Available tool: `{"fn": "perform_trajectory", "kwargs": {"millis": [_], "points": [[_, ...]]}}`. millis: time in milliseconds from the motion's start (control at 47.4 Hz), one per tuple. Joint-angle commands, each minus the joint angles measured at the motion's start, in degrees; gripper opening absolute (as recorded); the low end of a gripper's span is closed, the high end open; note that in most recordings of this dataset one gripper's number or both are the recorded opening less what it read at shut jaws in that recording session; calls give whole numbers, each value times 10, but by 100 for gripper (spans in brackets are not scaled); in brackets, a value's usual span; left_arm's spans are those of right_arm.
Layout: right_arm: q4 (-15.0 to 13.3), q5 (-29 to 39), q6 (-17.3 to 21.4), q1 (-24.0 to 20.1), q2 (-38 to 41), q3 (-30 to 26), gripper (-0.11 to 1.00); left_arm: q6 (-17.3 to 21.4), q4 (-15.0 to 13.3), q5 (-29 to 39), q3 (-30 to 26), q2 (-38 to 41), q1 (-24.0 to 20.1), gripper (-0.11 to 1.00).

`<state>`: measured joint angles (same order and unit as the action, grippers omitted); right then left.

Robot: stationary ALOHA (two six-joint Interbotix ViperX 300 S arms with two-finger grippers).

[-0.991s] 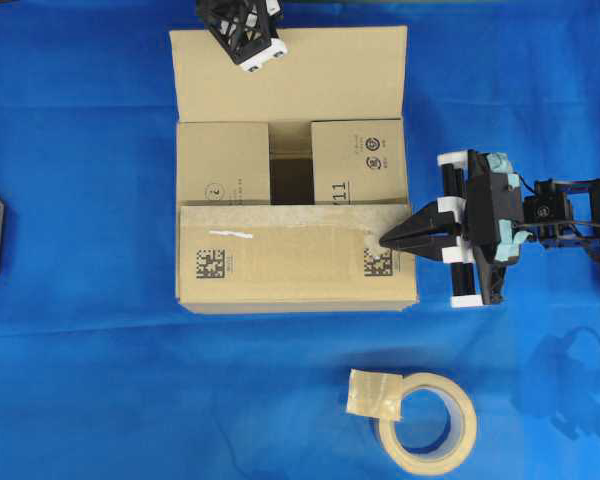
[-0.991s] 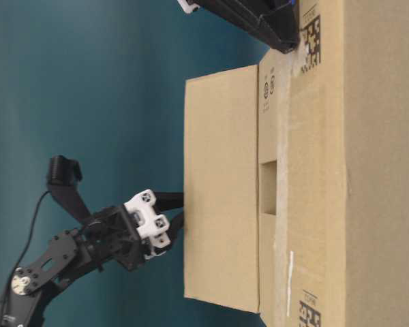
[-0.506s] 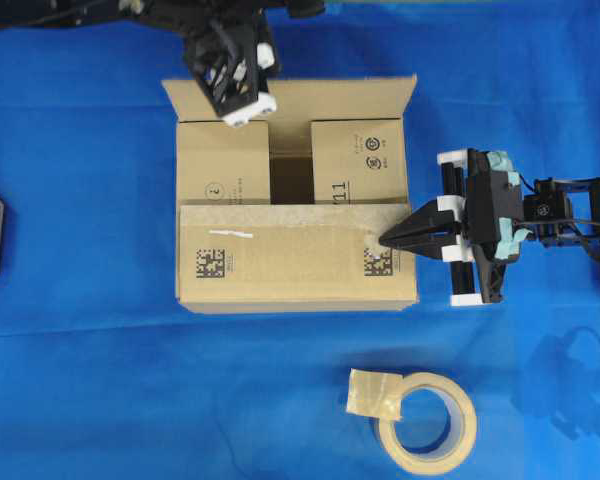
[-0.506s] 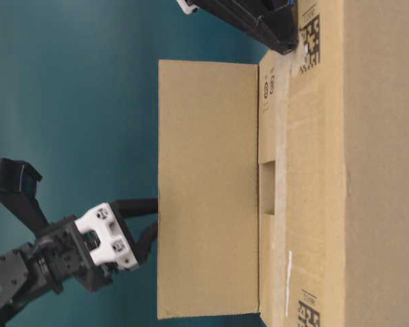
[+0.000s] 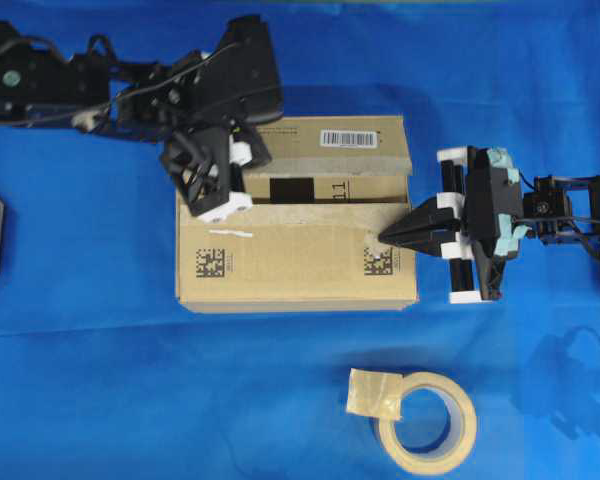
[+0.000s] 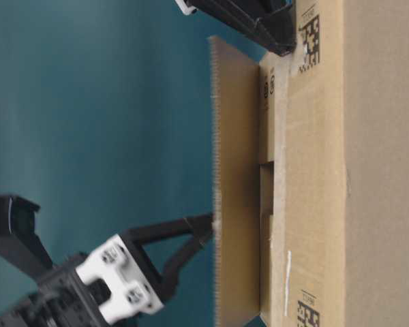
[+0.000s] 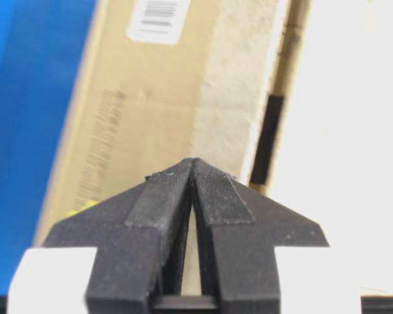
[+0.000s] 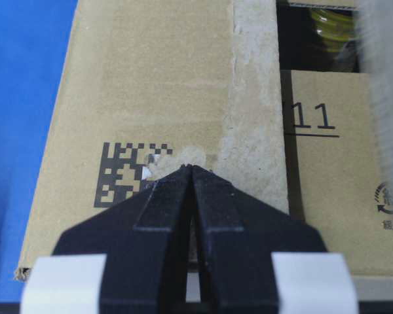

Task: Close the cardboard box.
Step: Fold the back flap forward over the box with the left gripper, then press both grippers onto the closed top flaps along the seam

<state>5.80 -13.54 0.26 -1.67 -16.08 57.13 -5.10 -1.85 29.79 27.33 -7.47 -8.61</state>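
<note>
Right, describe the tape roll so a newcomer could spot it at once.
Start from the big brown cardboard box in the middle of the blue cloth. Go toward the near edge of the overhead view, a little right. The tape roll lies there flat: a beige ring, the only round thing, with a loose tab of tape sticking out.

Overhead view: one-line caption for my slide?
Left gripper folds the box's last flap; right gripper pins the near one.
</note>
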Motion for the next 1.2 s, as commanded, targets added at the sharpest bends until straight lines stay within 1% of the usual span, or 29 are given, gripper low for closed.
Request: {"fn": "perform_trajectory", "kwargs": {"millis": [0, 211, 464, 822, 1054, 1181], "points": [[-2, -7, -1, 8, -3, -12, 0, -11, -2, -40, 21, -19, 8, 0], [-1, -11, -1, 14, -3, -13, 0, -51, -2, -124, 93, -23, 16, 0], [-1, -16, -1, 29, -3, -14, 0, -70, -2, -198, 149, -25, 22, 0], [0, -18, -1, 68, 4, -8, 0, -71, -2, -238, 173, -42, 23, 0], [0, -17, -1, 70, 26, -9, 0, -70, -2, -242, 178, -44, 22, 0], [0, -17, -1, 70, 26, -7, 0, -68, -2, -257, 182, -46, 23, 0]]}}
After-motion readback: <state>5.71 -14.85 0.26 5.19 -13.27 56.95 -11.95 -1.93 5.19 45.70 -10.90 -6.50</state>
